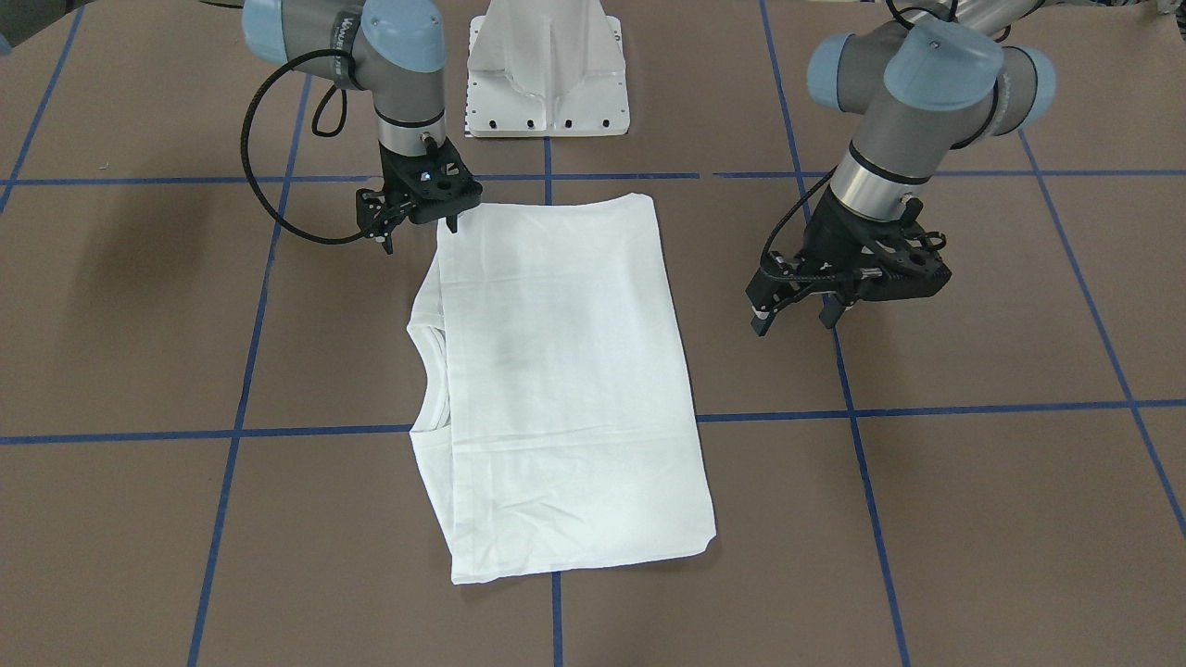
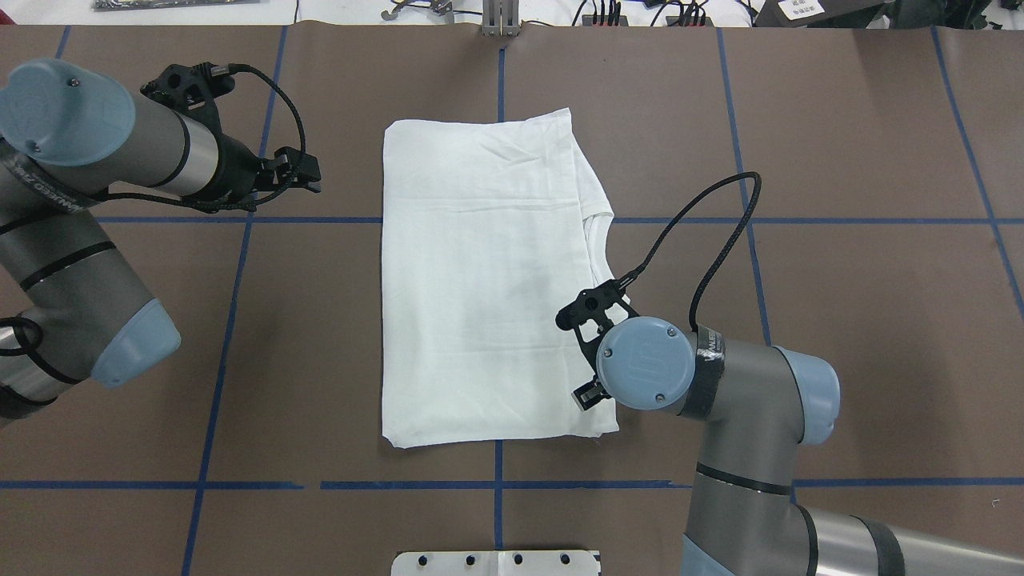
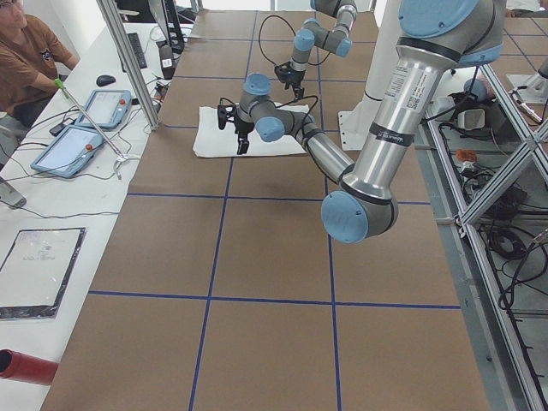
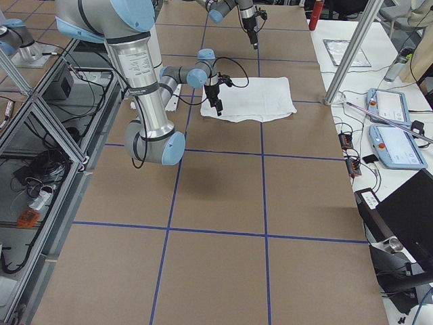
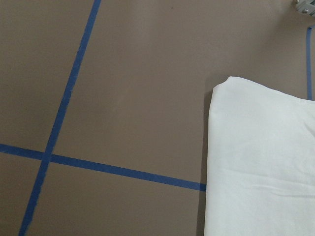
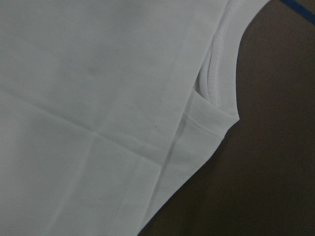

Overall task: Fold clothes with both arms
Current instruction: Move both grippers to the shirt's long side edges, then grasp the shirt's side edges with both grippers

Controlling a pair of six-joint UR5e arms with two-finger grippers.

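The clothes are one white shirt folded into a flat rectangle mid-table, also seen in the overhead view. Its ribbed collar peeks out on the right arm's side and shows close up in the right wrist view. My right gripper stands open at the shirt's corner nearest the base, one fingertip at the cloth's edge. My left gripper is open and empty, hanging over bare table a short way off the shirt's other long edge. The left wrist view shows a folded corner of the shirt.
The white pedestal base stands just behind the shirt. Blue tape lines grid the brown table. In the exterior left view a person sits at a side desk with tablets, and a red cylinder lies nearby.
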